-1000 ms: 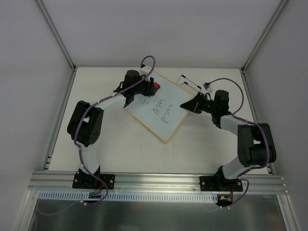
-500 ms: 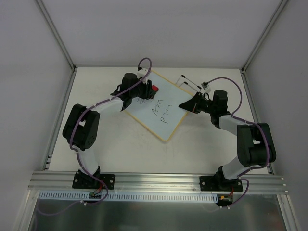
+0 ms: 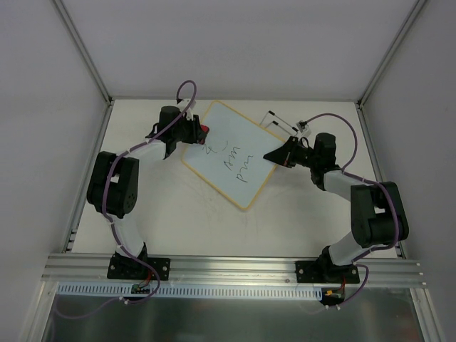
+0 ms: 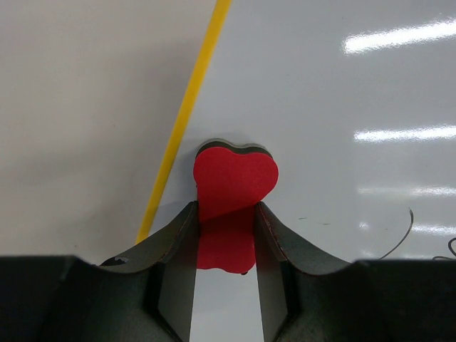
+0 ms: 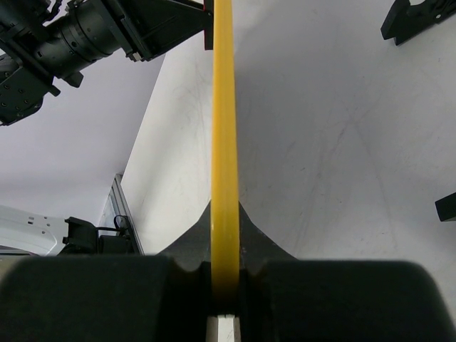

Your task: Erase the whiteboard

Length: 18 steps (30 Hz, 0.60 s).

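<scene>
The whiteboard (image 3: 239, 128) lies turned like a diamond on the table, with black scribbles (image 3: 239, 169) across its lower half. My left gripper (image 3: 200, 134) is shut on a red eraser (image 3: 205, 130) at the board's upper left edge. In the left wrist view the red eraser (image 4: 235, 178) presses on the white board (image 4: 328, 92) just inside its yellow frame (image 4: 187, 114), clamped in the left gripper (image 4: 226, 208). My right gripper (image 3: 271, 157) is shut on the board's right edge. The right wrist view shows this edge (image 5: 225, 128) pinched in the right gripper (image 5: 225, 214).
Two black clips (image 3: 283, 122) with thin bars lie on the table (image 3: 171, 214) beyond the board's upper right side; the black clips (image 5: 420, 18) also show in the right wrist view. Metal posts and grey walls close in the table on three sides.
My left gripper has slid the red eraser leftwards across the top of the board to its upper left edge. The right gripper and the board have stayed put.
</scene>
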Available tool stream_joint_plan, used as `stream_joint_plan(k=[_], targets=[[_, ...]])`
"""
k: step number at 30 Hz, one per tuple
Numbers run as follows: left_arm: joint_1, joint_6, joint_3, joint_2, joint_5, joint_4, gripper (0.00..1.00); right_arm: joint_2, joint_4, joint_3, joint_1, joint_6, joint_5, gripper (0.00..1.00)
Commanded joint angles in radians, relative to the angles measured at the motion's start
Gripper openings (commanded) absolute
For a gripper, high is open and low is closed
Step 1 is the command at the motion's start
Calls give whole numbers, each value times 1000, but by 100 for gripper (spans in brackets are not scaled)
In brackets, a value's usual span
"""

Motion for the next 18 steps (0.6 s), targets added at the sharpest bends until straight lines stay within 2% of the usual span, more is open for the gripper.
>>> stream_joint_plan(k=[1, 18], targets=[[-18, -16, 17, 48, 24, -36, 0, -23, -9, 3, 37, -177, -69, 0], [-215, -6, 32, 88, 53, -26, 0, -12, -12, 18, 39, -174, -83, 0]])
